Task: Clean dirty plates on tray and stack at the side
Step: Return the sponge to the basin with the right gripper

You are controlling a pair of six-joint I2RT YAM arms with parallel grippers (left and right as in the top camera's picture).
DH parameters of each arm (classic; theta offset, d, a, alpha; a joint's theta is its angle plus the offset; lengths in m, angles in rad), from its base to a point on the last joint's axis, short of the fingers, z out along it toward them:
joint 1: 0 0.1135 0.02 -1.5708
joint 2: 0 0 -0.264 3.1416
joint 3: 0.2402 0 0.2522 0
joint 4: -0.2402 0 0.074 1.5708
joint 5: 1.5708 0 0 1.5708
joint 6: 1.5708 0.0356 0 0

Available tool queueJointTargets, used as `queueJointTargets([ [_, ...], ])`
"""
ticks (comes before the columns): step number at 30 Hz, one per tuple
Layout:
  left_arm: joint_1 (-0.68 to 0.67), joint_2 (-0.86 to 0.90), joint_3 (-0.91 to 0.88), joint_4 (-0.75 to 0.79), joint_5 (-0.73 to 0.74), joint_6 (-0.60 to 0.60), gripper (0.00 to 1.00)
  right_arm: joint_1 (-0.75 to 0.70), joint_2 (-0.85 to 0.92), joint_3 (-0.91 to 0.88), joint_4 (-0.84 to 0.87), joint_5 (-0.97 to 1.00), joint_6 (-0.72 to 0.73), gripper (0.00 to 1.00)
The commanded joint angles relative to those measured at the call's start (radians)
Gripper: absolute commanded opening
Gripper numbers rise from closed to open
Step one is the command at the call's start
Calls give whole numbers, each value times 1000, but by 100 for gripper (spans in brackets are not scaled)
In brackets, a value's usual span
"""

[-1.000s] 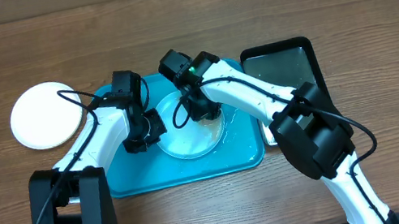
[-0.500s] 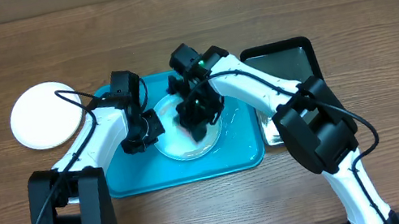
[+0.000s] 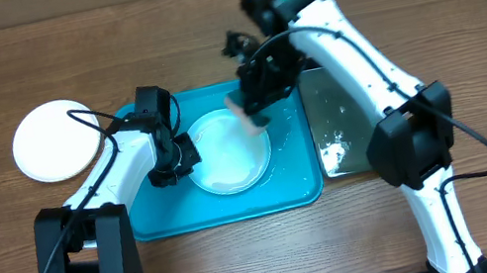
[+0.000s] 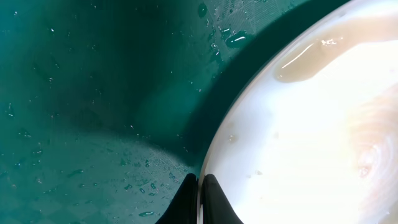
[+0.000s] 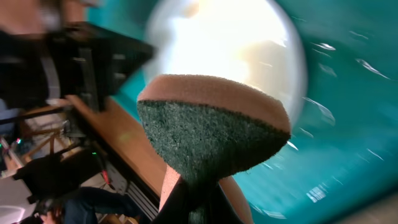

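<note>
A light blue plate (image 3: 228, 151) lies wet in the turquoise tray (image 3: 166, 220). My left gripper (image 3: 177, 158) is shut on the plate's left rim; in the left wrist view the fingers (image 4: 199, 198) pinch the pale rim (image 4: 298, 137) over the tray's floor (image 4: 87, 93). My right gripper (image 3: 253, 107) is shut on a sponge (image 3: 248, 117) and holds it above the plate's far right edge. The right wrist view shows the sponge (image 5: 211, 134), green scrub side facing out, with the plate (image 5: 249, 37) behind. A white plate (image 3: 54, 142) lies on the table left of the tray. The yellow-green-rimmed plate is out of view.
A narrow black glossy tray (image 3: 349, 108), wet with foam near its front end, lies right of the turquoise tray. The wooden table (image 3: 467, 37) extends around both trays.
My right gripper has lifted the sponge off the middle of the plate and swung back and to the right. The left gripper has stayed on the plate's rim.
</note>
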Motion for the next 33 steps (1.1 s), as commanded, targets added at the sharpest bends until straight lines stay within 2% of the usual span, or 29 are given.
queueJointTargets([
  [1,2,-8,-11,4,-11,2,4,-72,-21,14,-22,115,1,4],
  [6,2,-8,-11,4,-8,1,4,-179,-21,-2,-22,366,167,4],
  [8,2,-8,-11,5,-7,1,4,-219,-21,-15,-21,407,204,4],
  [16,2,-8,-11,5,-7,1,4,-313,-21,-148,7,471,204,4],
  [23,2,-8,-11,6,-7,1,4,-320,-21,-311,123,473,203,4],
  [29,2,-8,-11,5,-7,2,4,-320,-21,-377,169,473,203,4],
  [31,2,-8,-11,5,-7,2,4,-320,-21,-388,180,473,203,9],
  [32,2,-8,-11,5,-7,2,4,-320,-21,-388,180,473,203,19],
  [33,2,-8,-11,6,-7,2,4,-320,-21,-388,180,472,203,24],
])
